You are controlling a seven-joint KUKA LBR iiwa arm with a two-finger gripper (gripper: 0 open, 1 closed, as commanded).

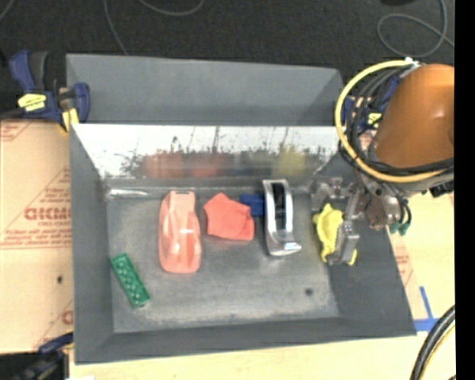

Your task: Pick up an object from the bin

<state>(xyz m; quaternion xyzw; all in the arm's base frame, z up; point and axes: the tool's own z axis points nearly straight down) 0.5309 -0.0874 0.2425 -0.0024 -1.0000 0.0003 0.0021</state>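
My gripper (347,242) is down at the right end of the bin floor, close to the right wall. A small crumpled yellow thing (326,226) lies right against its left side; whether it is gripped I cannot make out. Left of that stands a silver tape dispenser (279,218) with a dark roll in it.
A red crumpled piece (228,218) lies mid-bin with a small blue thing (253,204) behind it. A pink oblong thing (180,232) is further left. A green studded block (130,280) lies near the front left corner. The arm's orange cover hangs over the bin's right rim.
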